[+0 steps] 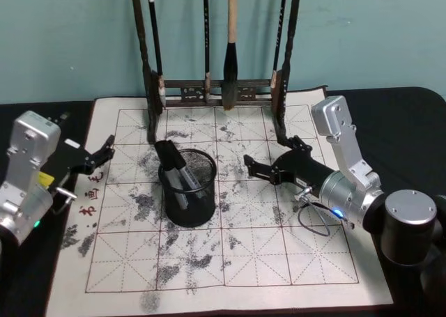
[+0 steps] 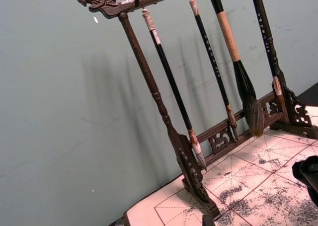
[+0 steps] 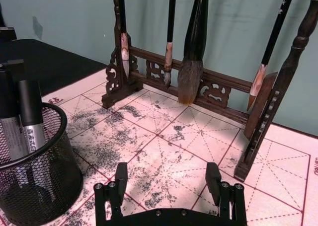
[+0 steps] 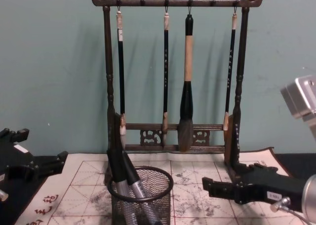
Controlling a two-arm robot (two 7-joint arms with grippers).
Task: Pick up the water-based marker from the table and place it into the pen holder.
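Right hand [image 3: 170,179] open, fingers [image 3: 120,175] apart above ink-stained gridded mat [image 3: 198,136]. Pen holder [image 3: 35,181] on mat, two markers [image 3: 22,126] leaning inside. Brush rack [image 3: 198,84] behind, brushes [image 3: 191,47] hanging.
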